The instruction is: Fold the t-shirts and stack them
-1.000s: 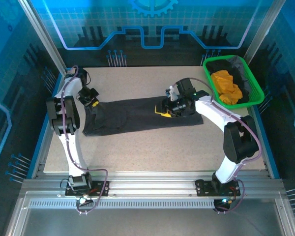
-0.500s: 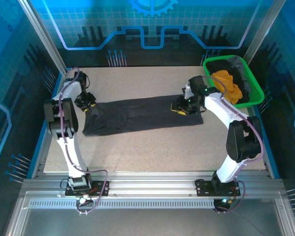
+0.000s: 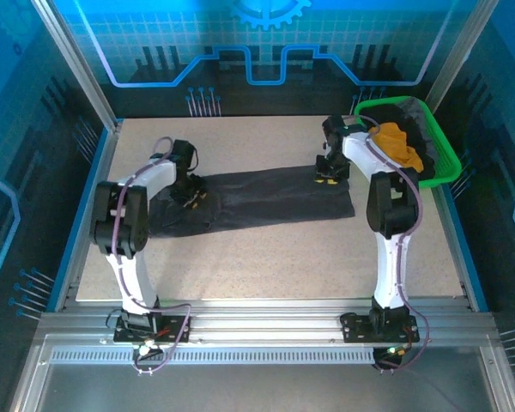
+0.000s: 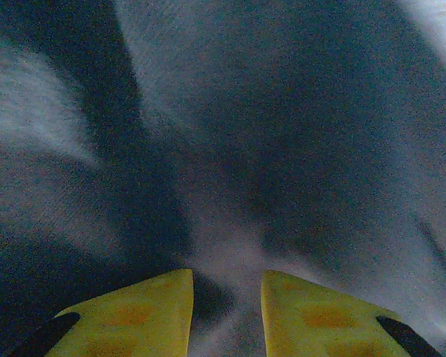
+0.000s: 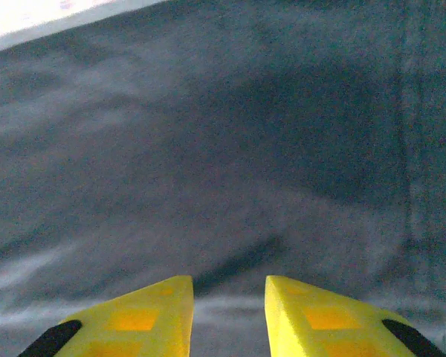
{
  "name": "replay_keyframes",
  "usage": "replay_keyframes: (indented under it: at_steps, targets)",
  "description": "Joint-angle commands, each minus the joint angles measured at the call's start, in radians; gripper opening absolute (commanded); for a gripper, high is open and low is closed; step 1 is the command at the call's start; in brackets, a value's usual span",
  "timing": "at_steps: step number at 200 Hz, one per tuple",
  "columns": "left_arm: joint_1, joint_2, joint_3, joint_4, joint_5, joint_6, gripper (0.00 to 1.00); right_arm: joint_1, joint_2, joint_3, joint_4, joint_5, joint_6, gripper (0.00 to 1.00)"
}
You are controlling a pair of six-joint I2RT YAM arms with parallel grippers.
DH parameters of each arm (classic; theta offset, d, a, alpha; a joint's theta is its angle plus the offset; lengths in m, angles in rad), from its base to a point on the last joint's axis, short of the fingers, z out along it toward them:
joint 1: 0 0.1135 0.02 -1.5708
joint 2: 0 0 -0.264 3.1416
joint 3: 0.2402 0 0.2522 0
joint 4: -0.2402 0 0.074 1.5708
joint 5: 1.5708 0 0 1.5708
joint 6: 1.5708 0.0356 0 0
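Spreading across most of the speckled table (image 3: 266, 266), the charcoal t-shirt (image 3: 266, 197) lies folded into one long band. Its long axis runs left to right, the left end sitting a little nearer the arm bases than the right, and the right end points toward the basket corner. At the far right corner of the table stands the green basket (image 3: 421, 183), tilted in plan so one corner faces the band. It holds two garments: a dark t-shirt (image 3: 412, 116) bunched along its far side, and an orange t-shirt (image 3: 396, 146) crumpled on top toward the near side. The left gripper (image 3: 191, 197) is down on the left part of the band. In its wrist view the yellow fingers (image 4: 134, 320) stand a narrow way apart over rumpled cloth, with a ridge of fabric running up into the gap — nothing visibly clamped. The right gripper (image 3: 328, 178) sits at the far edge of the band's right end, just beside the basket. Its fingers (image 5: 141, 316) are likewise slightly parted over flat fabric — no grip visible.
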Motion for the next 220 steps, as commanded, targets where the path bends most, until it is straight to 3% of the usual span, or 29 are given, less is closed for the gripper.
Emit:
replay_keyframes:
  at_steps: [1,29,48,77,113,146,168,182,204,220]
  targets:
    - [0.010,0.083,0.067,-0.017,0.050,-0.092,0.31,-0.013,0.111,0.108,-0.184,0.124,-0.032,0.32]
    - [0.013,0.191,0.178,-0.069,0.038,-0.044,0.32,-0.005,0.154,0.093,-0.284,0.155,-0.056,0.34]
    - [0.015,0.297,0.324,-0.100,0.038,0.012,0.34,0.024,0.095,-0.021,-0.294,0.152,-0.060,0.35]
    - [0.002,0.480,0.645,-0.115,0.079,0.022,0.36,0.100,-0.088,-0.267,-0.237,0.064,0.006,0.37]
    - [-0.079,0.739,1.110,-0.176,0.084,-0.049,0.38,0.262,-0.174,-0.475,-0.171,-0.096,0.159,0.37]
    - [-0.171,0.797,1.117,0.123,0.117,-0.169,0.38,0.411,-0.208,-0.573,-0.050,-0.270,0.324,0.37]
    - [-0.208,0.836,1.126,0.320,0.164,-0.217,0.40,0.430,-0.226,-0.589,0.063,-0.341,0.406,0.38]
    - [-0.215,0.862,1.163,0.456,0.214,-0.223,0.47,0.425,-0.228,-0.574,0.110,-0.392,0.419,0.40]
    - [-0.215,0.893,1.321,0.440,0.275,-0.172,0.52,0.409,-0.241,-0.545,0.104,-0.435,0.413,0.43]
    - [-0.204,0.830,1.304,0.395,0.302,-0.133,0.52,0.382,-0.307,-0.579,0.098,-0.423,0.421,0.45]
